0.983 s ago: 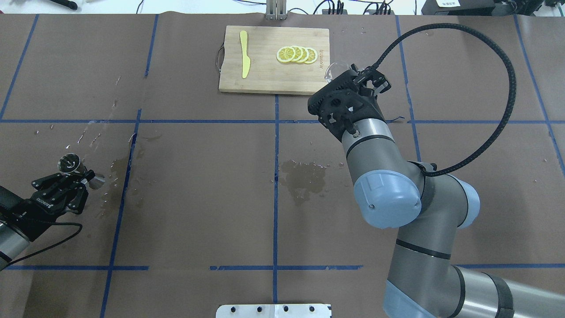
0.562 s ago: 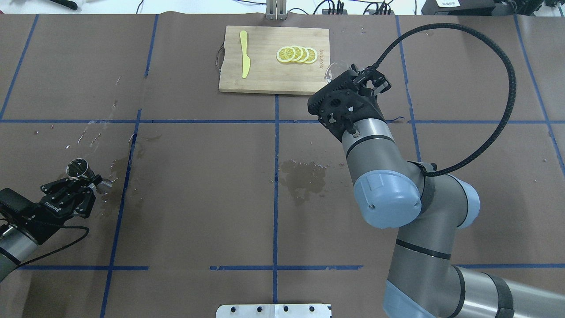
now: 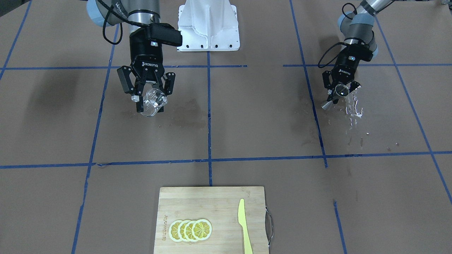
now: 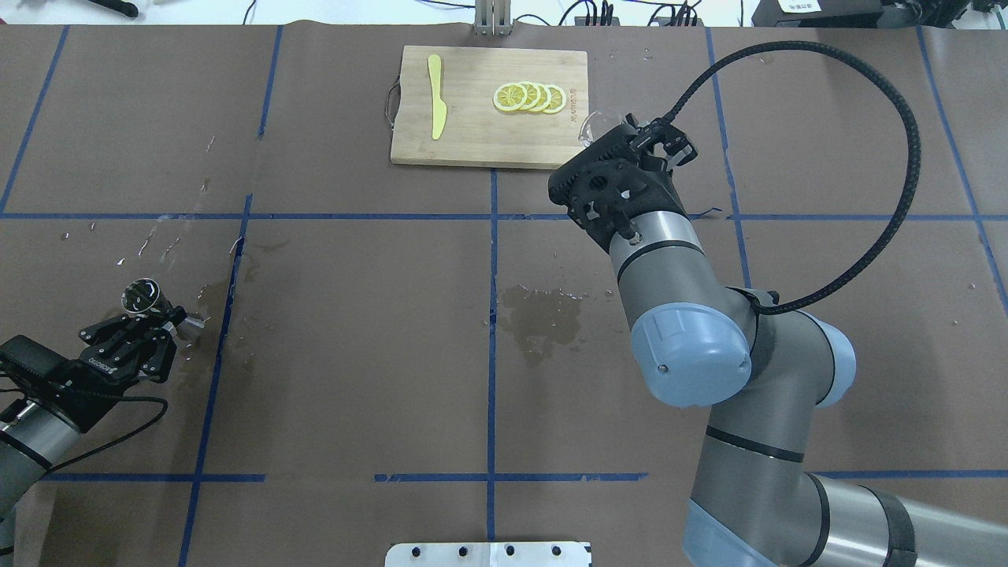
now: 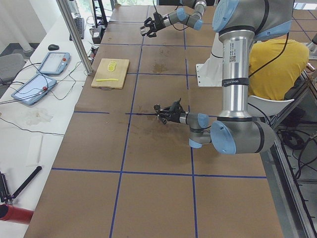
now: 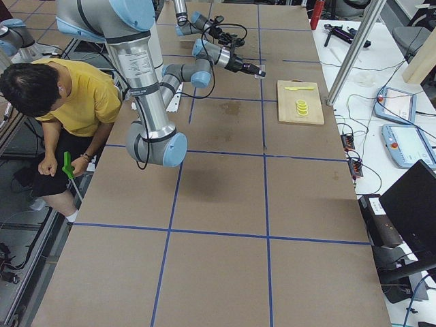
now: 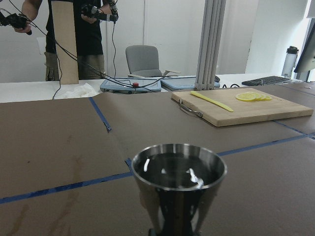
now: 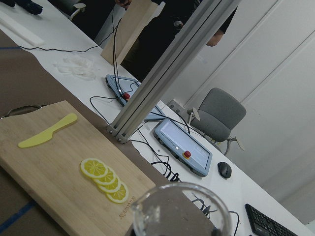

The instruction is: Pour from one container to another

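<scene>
My right gripper point(image 3: 150, 103) is shut on the clear cup point(image 3: 153, 98) and holds it tilted above the table. In the overhead view only the cup's rim point(image 4: 592, 124) shows past the wrist, near the board's corner. The right wrist view has that rim point(image 8: 181, 205) at its bottom edge. Far to the other side, my left gripper point(image 3: 338, 95) is shut on the waist of the steel jigger point(image 3: 342, 91), which leans just above the wet paper. From overhead the jigger's mouth point(image 4: 140, 296) points up. The left wrist view looks into its dark, glinting bowl point(image 7: 178, 173).
A wooden cutting board point(image 4: 472, 134) at the far middle carries lemon slices point(image 4: 529, 97) and a yellow plastic knife point(image 4: 435, 96). Water drops point(image 3: 353, 107) lie beside the jigger, and a damp stain point(image 4: 543, 315) marks the table's middle. A person in yellow point(image 6: 65, 102) sits beside the robot.
My left gripper has shifted slightly right and turned with the jigger in it. The right arm and the cup have stayed where they were.
</scene>
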